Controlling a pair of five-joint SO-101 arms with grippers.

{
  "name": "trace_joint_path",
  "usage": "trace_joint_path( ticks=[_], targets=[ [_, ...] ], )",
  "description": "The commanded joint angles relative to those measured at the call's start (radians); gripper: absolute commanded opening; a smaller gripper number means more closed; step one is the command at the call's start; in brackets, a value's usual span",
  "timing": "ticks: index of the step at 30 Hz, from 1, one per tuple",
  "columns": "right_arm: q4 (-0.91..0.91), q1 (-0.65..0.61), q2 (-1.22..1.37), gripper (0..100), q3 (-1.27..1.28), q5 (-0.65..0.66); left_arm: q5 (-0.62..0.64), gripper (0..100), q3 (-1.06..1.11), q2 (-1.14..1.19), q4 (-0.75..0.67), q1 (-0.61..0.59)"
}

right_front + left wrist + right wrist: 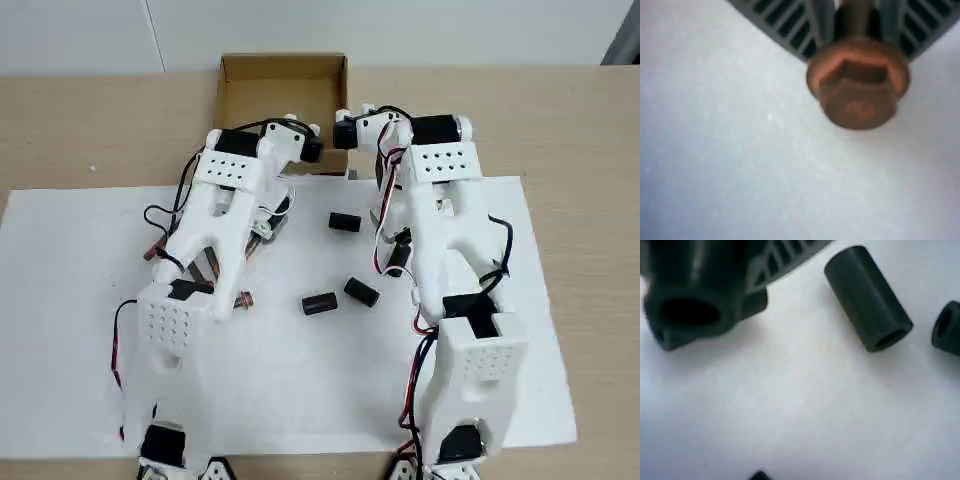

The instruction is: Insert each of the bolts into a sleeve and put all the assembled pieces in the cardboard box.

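Observation:
My left gripper (856, 17) is shut on a copper bolt (858, 85), whose hex head faces the camera just above the white sheet. In the high view this gripper (266, 226) points down beneath the left arm. My right gripper (700, 275) is shut on a black sleeve (687, 315) with its open bore showing; from above it sits low at the sheet's middle right (400, 254). Four loose black sleeves (344, 222) (361, 291) (319, 302) lie between the arms. All of them appear in the right wrist view (867, 297) (946, 327). Loose bolts (243, 298) (150, 254) lie by the left arm.
The open cardboard box (229, 96) stands at the far edge of the table, just behind both arms' wrists. A white sheet (70, 330) covers the work area, with free room on its left and front parts.

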Motion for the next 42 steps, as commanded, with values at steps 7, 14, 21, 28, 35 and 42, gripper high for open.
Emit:
trace_joint_path(
  ticks=[7, 14, 21, 28, 35, 42],
  targets=[
    [0.030, 0.002, -0.194, 0.4, -0.044, -0.012, -0.003, 0, -0.222, -0.017, 0.058, -0.008],
    [0.042, -0.002, -0.400, 0.3, 0.052, -0.078, 0.015, 0, -0.176, -0.224, 0.060, 0.000],
    [0.041, -0.005, -0.651, 0.3, 0.362, -0.186, 0.081, 0, 0.054, -0.537, 0.058, 0.049],
    [0.035, -0.002, -0.932, 0.3, 0.543, -0.198, 0.081, 0, 0.292, -0.858, 0.055, 0.052],
    [-0.061, -0.005, -1.158, 0.3, 0.706, -0.443, 0.138, 0, 0.622, -1.200, -0.087, 0.054],
    [-0.338, -0.025, -1.386, 0.3, 1.005, -0.508, 0.284, 0, 1.044, -1.551, -0.350, 0.055]
  ],
)
